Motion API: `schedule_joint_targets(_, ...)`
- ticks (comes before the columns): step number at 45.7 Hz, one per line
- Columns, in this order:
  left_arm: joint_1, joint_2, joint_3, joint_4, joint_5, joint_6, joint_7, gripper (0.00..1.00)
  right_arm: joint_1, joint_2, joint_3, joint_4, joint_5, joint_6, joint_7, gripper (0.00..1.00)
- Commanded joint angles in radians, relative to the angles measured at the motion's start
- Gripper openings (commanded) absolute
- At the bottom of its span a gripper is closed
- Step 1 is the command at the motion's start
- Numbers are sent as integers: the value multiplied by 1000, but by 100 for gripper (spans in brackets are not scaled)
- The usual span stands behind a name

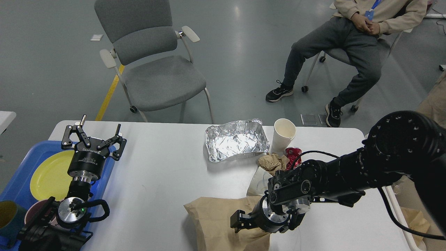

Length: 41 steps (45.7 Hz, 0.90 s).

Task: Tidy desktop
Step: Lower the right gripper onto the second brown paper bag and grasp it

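1. The desktop is seen filling the lower frame, its long axis running left to right.
2. The left gripper is held wide open and empty above a blue tray.
3. The right gripper is lowered onto a paper bag; its opening cannot be told.

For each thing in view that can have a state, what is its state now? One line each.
left gripper: open, empty, above the blue tray
right gripper: over the brown paper bag, fingers unclear
foil container: upright, empty, dented
paper cup: upright
red can: crushed
brown paper ball: crumpled
yellow plate: in tray, empty
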Motion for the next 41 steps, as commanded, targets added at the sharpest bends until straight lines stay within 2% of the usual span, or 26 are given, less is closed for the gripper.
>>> schedule_joint_targets(1,0,1,0,1,-1,0,0,96,-18,5,1,-6,-6,-11,0,90)
schedule_joint_targets(5,0,0,0,1,-1,0,0,96,-21,7,-2,-6,-15,-17,0,87)
schedule_joint_targets(8,0,-1,0,-1,-1,0,0,96,-24,7,-2,-8,-35,-19,0,81)
schedule_joint_targets(12,0,1,0,1,-1,0,0,96,-26,7,-2,-8,-46,-19,-2,65)
schedule_joint_targets(16,0,-1,-1,-1,1,0,0,96,-30,15,-6,-8,-48,-16,-12,39)
schedule_joint_targets(19,0,-1,0,1,-1,0,0,96,-42,22,-11,-8,-48,-16,-26,24)
schedule_joint_targets(27,0,-1,-1,1,-1,0,0,96,-55,24,-28,-8,-68,-17,-31,0)
schedule_joint_targets(41,0,0,0,1,1,0,0,96,-65,25,-31,-17,-60,-45,-43,0)
